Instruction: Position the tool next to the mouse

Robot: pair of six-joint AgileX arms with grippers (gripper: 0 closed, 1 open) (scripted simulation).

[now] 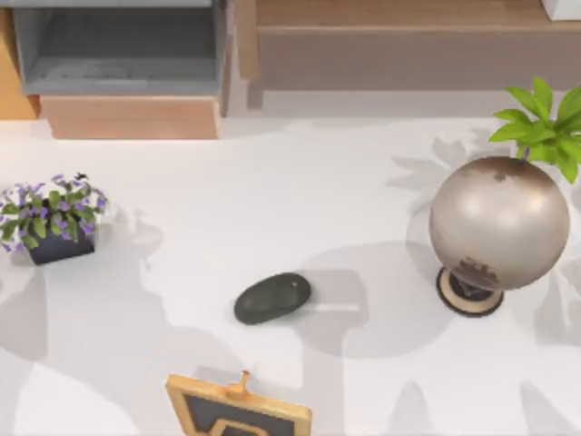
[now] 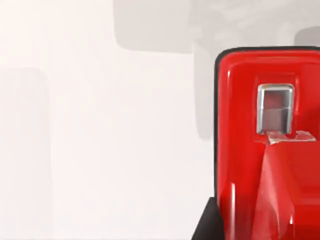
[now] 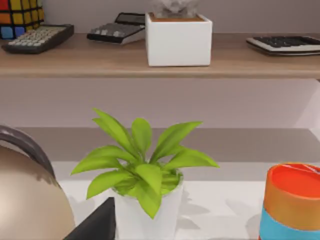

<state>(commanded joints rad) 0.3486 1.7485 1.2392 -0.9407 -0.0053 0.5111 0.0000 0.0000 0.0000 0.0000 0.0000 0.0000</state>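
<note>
The white table [image 1: 272, 209] lay smooth and matte, crossed by soft grey shadows. Along its far edge stood a pale wooden shelf [image 1: 399, 36] and, to the left, a grey open box [image 1: 118, 45] on a wooden base.

The biggest thing on the table was a metallic sphere [image 1: 498, 222], brushed silver with brownish blotches, sitting on a small round stand at the right side. Just behind it grew a leafy green plant [image 1: 545, 123]; from the right wrist view its broad pointed leaves rose out of a plain white pot [image 3: 145, 210], with an orange and blue cylinder [image 3: 290, 202] nearby and calculators, a keyboard and a white square pot on the shelf above.

At the left side sat a dark square planter of purple flowers [image 1: 53, 218]. At the near edge stood a small wooden-framed board [image 1: 236, 409] with a dark face.

The mouse [image 1: 272, 298], a dark grey-green pebble shape with a tiny scroll wheel, rested near the middle of the table, well apart from everything else.

The tool [image 2: 270, 145] appeared close up in the left wrist view: glossy bright red plastic with rounded corners, a dark rim and a small shiny metal insert, over bare white table. I could not tell how either gripper's fingers stood, or whether the left one had hold of it.
</note>
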